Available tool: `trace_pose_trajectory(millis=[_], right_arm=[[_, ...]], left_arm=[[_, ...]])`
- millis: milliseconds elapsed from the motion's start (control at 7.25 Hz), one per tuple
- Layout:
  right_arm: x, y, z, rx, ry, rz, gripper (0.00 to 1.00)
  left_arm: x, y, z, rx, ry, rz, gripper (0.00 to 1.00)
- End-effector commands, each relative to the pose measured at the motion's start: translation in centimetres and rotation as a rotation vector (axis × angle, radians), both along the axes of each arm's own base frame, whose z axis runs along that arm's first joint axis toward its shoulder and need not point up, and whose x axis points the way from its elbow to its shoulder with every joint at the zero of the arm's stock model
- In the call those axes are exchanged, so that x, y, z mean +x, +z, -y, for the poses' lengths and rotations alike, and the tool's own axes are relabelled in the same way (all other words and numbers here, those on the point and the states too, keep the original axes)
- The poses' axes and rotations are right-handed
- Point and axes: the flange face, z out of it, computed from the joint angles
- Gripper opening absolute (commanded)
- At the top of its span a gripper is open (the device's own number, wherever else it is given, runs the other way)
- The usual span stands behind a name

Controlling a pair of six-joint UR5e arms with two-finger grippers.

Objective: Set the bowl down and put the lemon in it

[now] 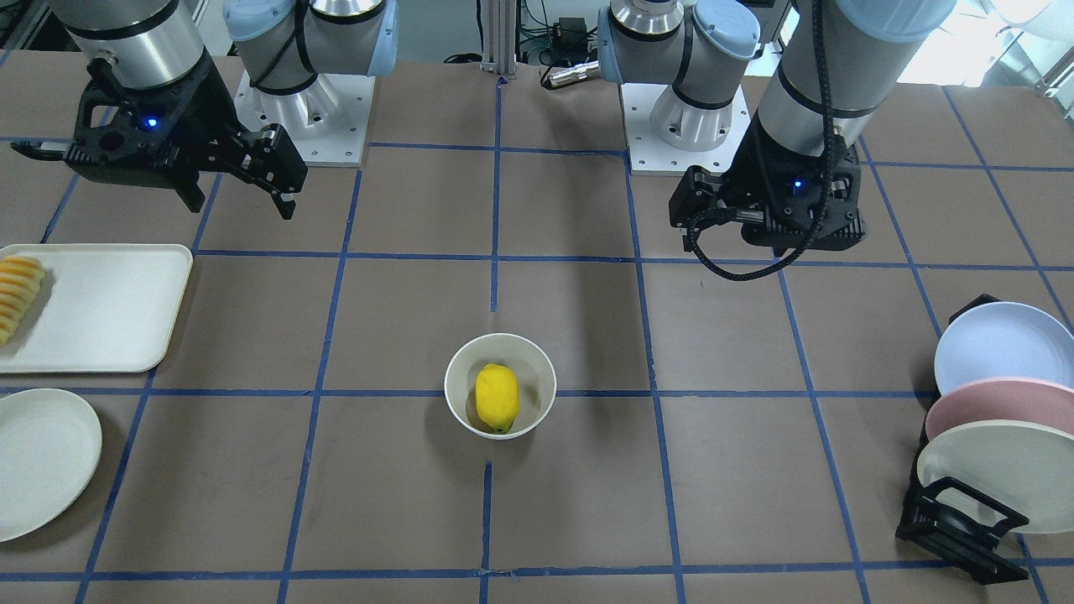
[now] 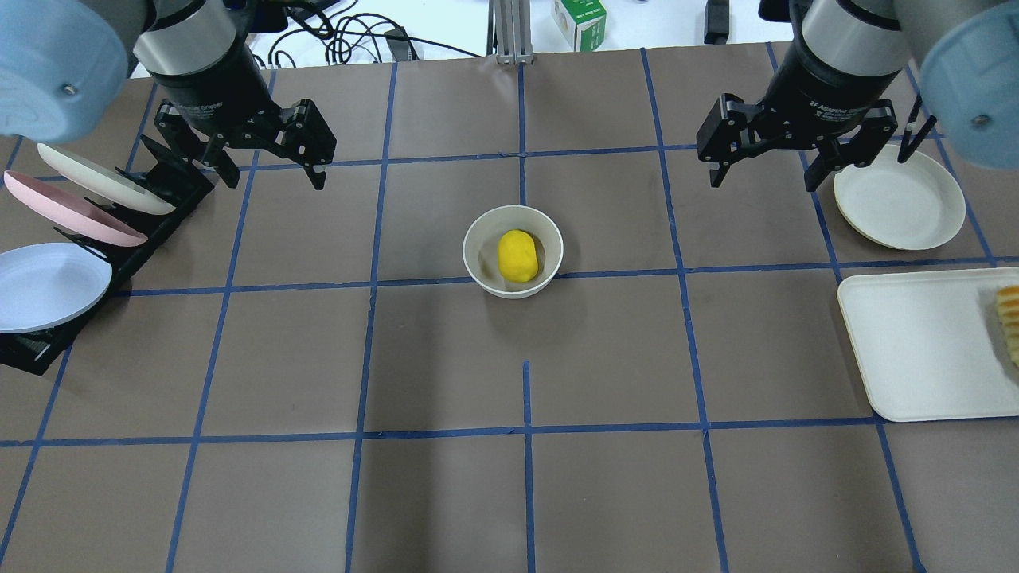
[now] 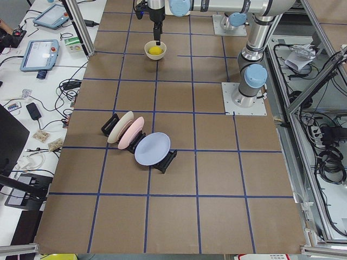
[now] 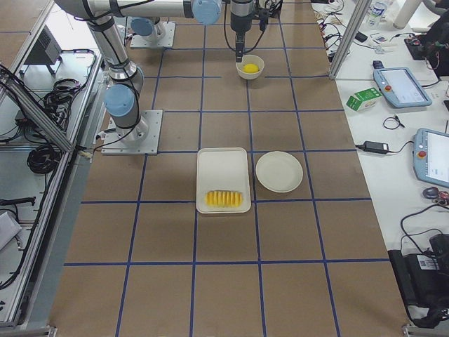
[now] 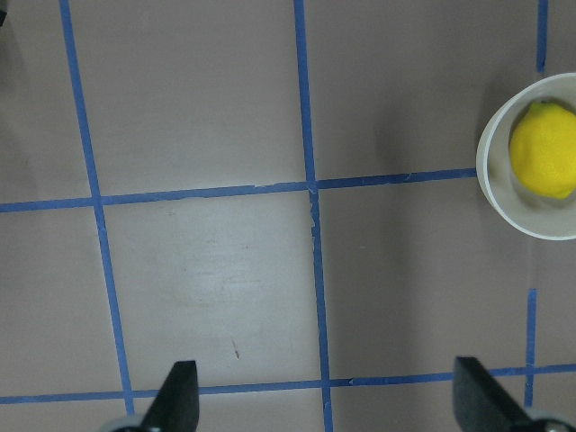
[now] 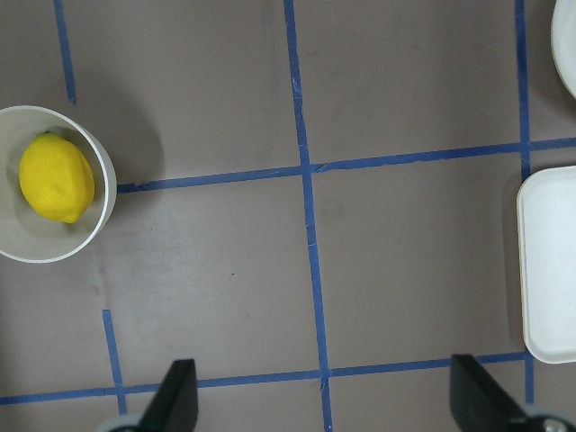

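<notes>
The off-white bowl stands upright near the table's middle, and the yellow lemon lies inside it. Both also show in the front view, bowl and lemon. My left gripper is open and empty, raised above the table well to the bowl's left. My right gripper is open and empty, raised well to the bowl's right. In the left wrist view the bowl with the lemon sits at the right edge. In the right wrist view the bowl and the lemon sit at the left edge.
A black rack with a cream, a pink and a light blue plate stands at the left. A shallow cream plate and a white tray with a ridged golden-yellow bread roll lie at the right.
</notes>
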Motion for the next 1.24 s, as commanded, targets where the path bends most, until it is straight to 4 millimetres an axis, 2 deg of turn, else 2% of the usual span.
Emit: trace_pose_trajectory(millis=[0, 138, 276, 414, 690, 828, 1103], right_arm=[[0.1, 0.8, -0.7, -0.018, 0.001, -0.001, 1.00], [0.0, 1.3, -0.9, -0.029, -0.001, -0.001, 1.00], [0.1, 1.6, -1.1, -0.035, 0.001, -0.001, 1.00], [0.1, 1.6, -1.3, -0.035, 0.001, -0.003, 1.00], [0.1, 1.4, -1.3, -0.031, 0.001, -0.002, 1.00], [0.1, 1.4, -1.3, -0.031, 0.001, -0.002, 1.00], [0.2, 1.7, -1.6, -0.037, -0.004, -0.002, 1.00]], left_arm=[[0.0, 0.0, 0.0, -0.001, -0.001, -0.001, 1.00], [0.1, -0.2, 0.2, 0.000, 0.001, -0.002, 1.00], [0.0, -1.2, 0.8, 0.012, 0.009, -0.005, 1.00], [-1.0, -2.5, 1.9, -0.024, 0.034, -0.029, 1.00], [-1.2, -2.6, 1.9, -0.031, 0.023, -0.020, 1.00], [-1.2, -2.0, 1.4, -0.036, 0.020, -0.016, 1.00], [-0.5, 1.4, -1.0, -0.008, 0.011, -0.014, 1.00]])
